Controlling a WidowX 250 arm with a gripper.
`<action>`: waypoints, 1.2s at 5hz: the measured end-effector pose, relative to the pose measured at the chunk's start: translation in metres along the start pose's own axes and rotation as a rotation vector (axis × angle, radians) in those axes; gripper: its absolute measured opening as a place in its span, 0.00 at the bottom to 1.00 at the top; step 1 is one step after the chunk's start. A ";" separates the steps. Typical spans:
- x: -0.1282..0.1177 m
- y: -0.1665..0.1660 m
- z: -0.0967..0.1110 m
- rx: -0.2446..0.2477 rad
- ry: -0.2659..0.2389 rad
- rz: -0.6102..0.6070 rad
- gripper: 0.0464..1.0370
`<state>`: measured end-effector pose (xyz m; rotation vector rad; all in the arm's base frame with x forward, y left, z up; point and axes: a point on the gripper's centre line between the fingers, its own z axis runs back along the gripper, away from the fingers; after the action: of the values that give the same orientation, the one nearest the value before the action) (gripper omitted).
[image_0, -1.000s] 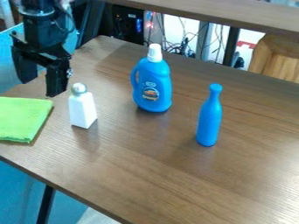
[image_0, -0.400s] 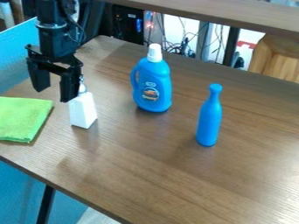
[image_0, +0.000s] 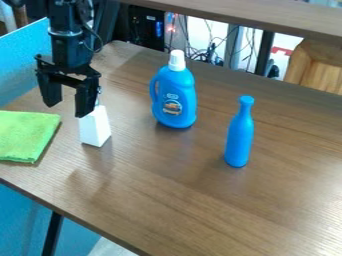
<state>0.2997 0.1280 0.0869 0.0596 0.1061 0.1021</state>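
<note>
White salt shaker (image_0: 95, 129) is stood upright toward the surface's (image_0: 200, 200) left edge, near the green cloth (image_0: 27, 136). Pincer (image_0: 67, 108) is held wide at its top; contact can't be told. Judged early: approach mostly done, grip not yet made.

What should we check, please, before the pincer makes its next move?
1. Pincer open: ok, its two fingers stand apart.
2. White bottle standing upright: ok.
3. White bottle lined up between the fingers: not ok, the gap appears off to its green cloth side.
4. Nearer finger free of the white bottle's top: cannot tell, it hides part of that top.
5. Green cloth apart from the white bottle: ok, bare table shows between them.
6. Blue jug and slim blue bottle upright and away from the pincer: ok.
</note>
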 end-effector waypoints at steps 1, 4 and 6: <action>0.004 -0.003 -0.007 -0.018 0.013 0.006 0.96; 0.015 -0.028 -0.002 -0.025 -0.003 -0.025 0.96; 0.024 -0.024 -0.009 -0.018 0.013 0.037 0.96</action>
<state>0.3246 0.1074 0.0736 0.0432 0.1172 0.1408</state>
